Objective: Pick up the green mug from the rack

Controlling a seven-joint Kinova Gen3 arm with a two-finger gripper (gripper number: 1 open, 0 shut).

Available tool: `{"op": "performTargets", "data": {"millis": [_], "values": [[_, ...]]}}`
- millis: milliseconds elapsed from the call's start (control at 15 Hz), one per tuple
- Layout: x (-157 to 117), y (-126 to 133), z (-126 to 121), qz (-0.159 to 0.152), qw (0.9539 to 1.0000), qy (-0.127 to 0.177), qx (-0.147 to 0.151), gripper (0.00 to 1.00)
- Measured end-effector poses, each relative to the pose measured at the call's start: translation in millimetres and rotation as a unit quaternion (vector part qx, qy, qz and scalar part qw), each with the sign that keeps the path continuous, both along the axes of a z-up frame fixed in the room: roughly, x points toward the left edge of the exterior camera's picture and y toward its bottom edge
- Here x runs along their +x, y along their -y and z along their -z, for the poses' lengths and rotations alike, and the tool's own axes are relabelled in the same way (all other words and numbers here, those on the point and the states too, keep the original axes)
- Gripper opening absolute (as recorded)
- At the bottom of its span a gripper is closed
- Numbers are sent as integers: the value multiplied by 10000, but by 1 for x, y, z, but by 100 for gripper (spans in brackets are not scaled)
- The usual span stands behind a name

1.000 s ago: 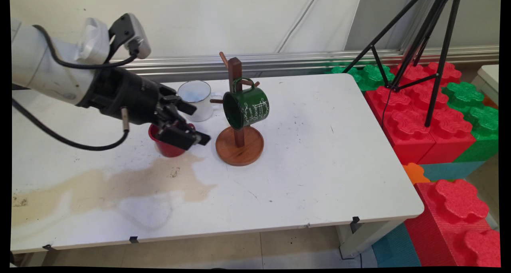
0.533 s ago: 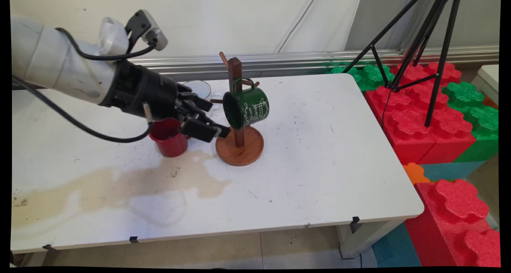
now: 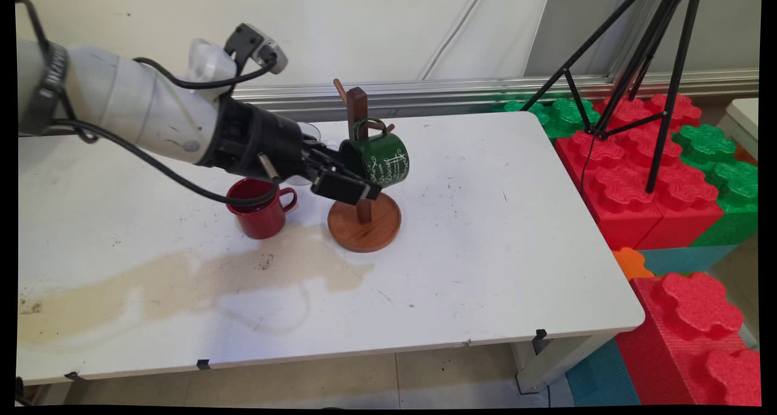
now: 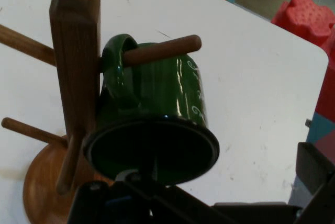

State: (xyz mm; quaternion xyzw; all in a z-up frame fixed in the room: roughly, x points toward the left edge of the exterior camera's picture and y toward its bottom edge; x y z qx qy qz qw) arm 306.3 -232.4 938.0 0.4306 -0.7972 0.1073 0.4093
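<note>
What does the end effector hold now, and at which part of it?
Nothing. The end effector is open at the rim of the green mug, which hangs by its handle on the wooden mug tree.

Even bright diffuse light, soft shadows; glare streaks on green mug (image 4: 172, 90); hand view soft.

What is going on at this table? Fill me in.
The Kinova arm's pincer is at the open mouth of the green enamel mug hanging by its handle on a peg of the wooden mug tree. The pincer holds nothing. A red mug stands upright beside the arm's brownish shadow on the white table.
</note>
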Motion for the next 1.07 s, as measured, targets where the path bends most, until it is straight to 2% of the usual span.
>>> {"op": "performTargets", "data": {"millis": [333, 867, 933, 1067], "values": [[-10, 8, 14, -252, 9993, -240, 107, 100], [-20, 16, 26, -443, 9978, -461, 162, 100], [-21, 16, 28, -462, 9976, -479, 166, 0], [-23, 18, 30, -494, 9974, -508, 166, 0]]}}
